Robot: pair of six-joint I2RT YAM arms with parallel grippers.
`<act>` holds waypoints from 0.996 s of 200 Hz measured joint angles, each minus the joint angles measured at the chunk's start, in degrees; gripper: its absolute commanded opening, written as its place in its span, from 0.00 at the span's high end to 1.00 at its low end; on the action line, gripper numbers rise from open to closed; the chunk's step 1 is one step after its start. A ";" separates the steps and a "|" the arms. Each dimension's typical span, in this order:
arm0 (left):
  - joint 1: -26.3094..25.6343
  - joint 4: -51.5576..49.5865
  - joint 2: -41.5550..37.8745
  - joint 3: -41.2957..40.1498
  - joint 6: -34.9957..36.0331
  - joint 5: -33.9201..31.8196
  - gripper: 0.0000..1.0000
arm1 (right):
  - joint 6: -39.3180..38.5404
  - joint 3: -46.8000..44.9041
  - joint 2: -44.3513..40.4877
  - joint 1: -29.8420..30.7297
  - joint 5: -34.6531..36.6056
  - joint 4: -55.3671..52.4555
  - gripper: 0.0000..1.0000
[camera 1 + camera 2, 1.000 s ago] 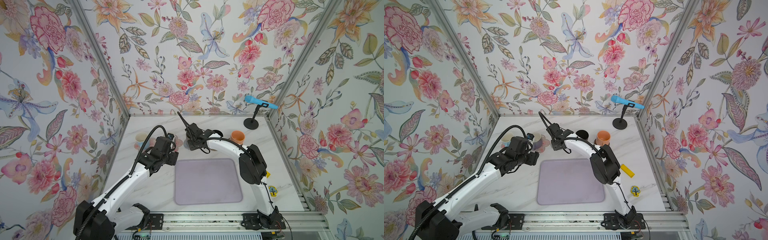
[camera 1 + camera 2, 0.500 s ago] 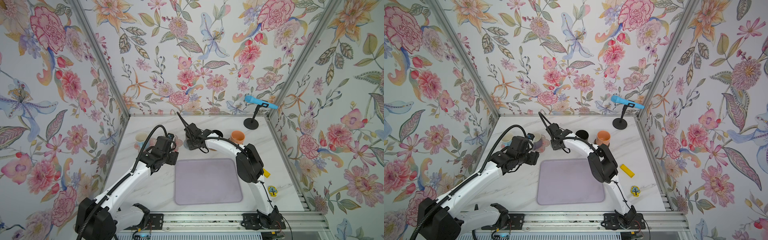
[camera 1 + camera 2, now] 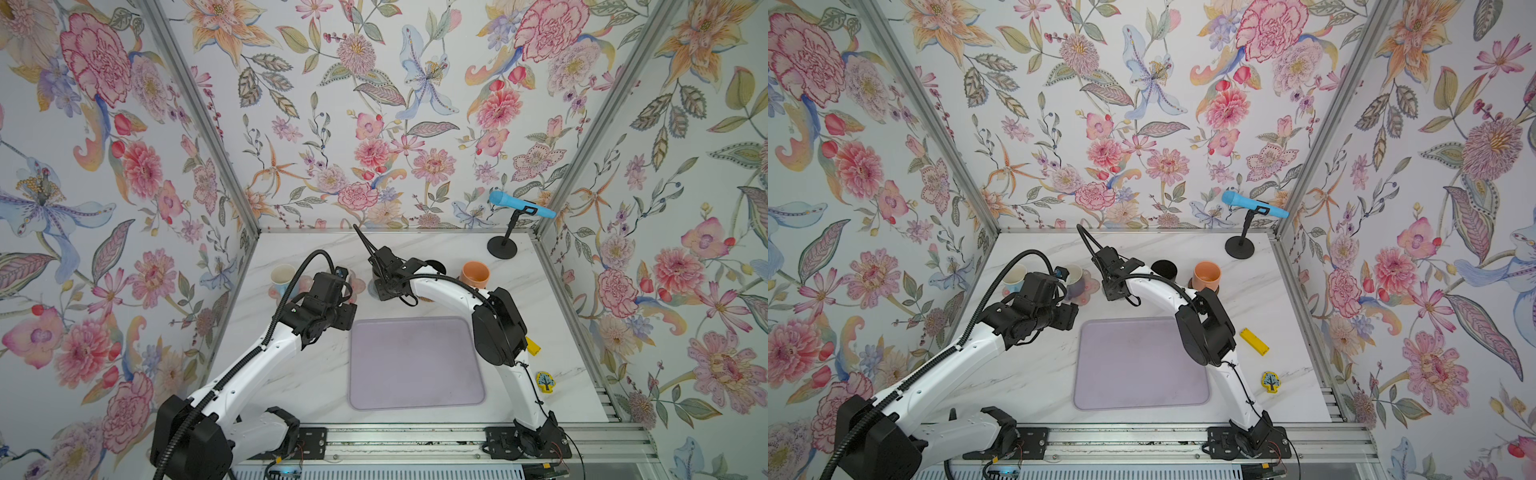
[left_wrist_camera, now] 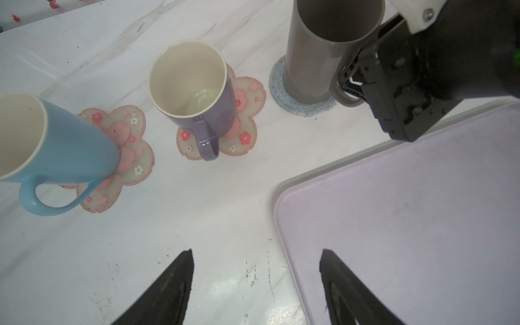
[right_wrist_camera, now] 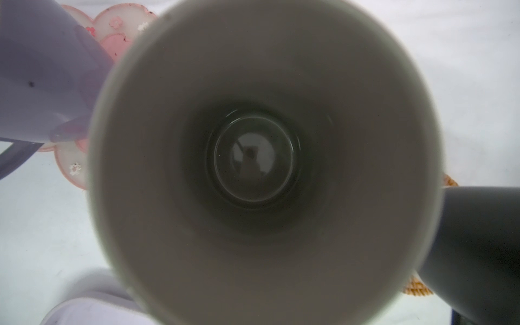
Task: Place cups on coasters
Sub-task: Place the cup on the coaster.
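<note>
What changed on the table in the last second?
Almost nothing. The right arm swung its elbow slightly toward the lilac mat; the right hand stays shut on the grey mug by its handle. The left hand still hangs open. The blue mug, purple mug and orange mug have not moved.

White marbled surface carries a large lilac rectangular mat. Beyond the mat's far edge lie a translucent pink flower coaster, its twin and a grey ringed disc. Right of the mat lie a yellow block and a tree-painted token.
</note>
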 measured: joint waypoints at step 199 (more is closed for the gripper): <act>0.26 -0.02 0.00 -0.48 -0.02 -0.02 0.25 | 3.48 -0.17 -0.35 0.44 1.20 -0.83 1.00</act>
